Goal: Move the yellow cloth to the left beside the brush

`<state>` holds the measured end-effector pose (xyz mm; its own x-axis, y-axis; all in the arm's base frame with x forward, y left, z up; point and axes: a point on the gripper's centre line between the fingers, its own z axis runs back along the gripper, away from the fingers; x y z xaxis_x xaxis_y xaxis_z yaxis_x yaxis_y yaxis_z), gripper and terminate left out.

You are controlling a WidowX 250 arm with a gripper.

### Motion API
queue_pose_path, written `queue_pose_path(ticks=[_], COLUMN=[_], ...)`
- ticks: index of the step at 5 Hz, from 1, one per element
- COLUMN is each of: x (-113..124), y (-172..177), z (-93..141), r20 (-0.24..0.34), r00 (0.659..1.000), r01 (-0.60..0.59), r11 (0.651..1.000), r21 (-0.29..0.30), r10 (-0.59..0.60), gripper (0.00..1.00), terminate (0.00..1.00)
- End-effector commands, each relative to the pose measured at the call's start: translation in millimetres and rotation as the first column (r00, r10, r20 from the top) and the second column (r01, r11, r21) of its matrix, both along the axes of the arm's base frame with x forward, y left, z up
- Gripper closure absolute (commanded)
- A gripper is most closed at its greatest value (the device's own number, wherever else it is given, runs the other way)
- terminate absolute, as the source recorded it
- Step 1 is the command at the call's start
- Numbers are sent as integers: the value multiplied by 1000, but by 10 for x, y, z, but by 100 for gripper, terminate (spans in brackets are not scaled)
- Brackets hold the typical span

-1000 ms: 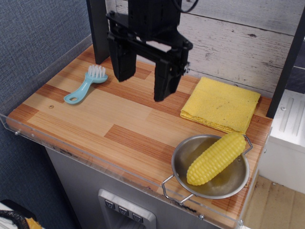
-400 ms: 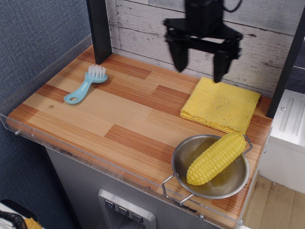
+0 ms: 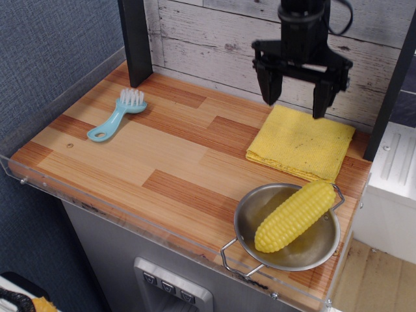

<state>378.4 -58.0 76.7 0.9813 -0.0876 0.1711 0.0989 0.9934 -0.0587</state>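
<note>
The yellow cloth (image 3: 301, 143) lies flat and folded at the back right of the wooden table. The light-blue brush (image 3: 117, 116) with white bristles lies at the back left. My gripper (image 3: 296, 103) hangs open above the far edge of the cloth, its two black fingers spread wide. It holds nothing, and its fingertips are a little above the cloth.
A steel pan (image 3: 286, 227) with a yellow corn cob (image 3: 296, 214) stands at the front right, just in front of the cloth. A black post (image 3: 135, 42) stands behind the brush. A clear plastic rim (image 3: 130, 218) edges the wooden table (image 3: 175, 162).
The gripper has moved from the table's middle to the right and back, and now hangs over the cloth's far edge. It stays open. Nothing else moved.
</note>
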Motion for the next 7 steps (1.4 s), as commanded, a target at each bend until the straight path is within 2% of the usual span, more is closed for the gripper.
queue_pose_path(ticks=[1, 4, 6, 7], x=[175, 263, 284, 234], y=[-113, -159, -113, -108], z=[-43, -261, -506, -678], r20=[26, 45, 14, -27], r00=[999, 999, 999, 998], r01=[20, -22, -45, -51], r11=[999, 997, 996, 996], r21=[42, 73, 76, 76], r10=[-21, 19, 44, 53], gripper=[0, 0, 0, 0], terminate=[0, 0, 0, 0])
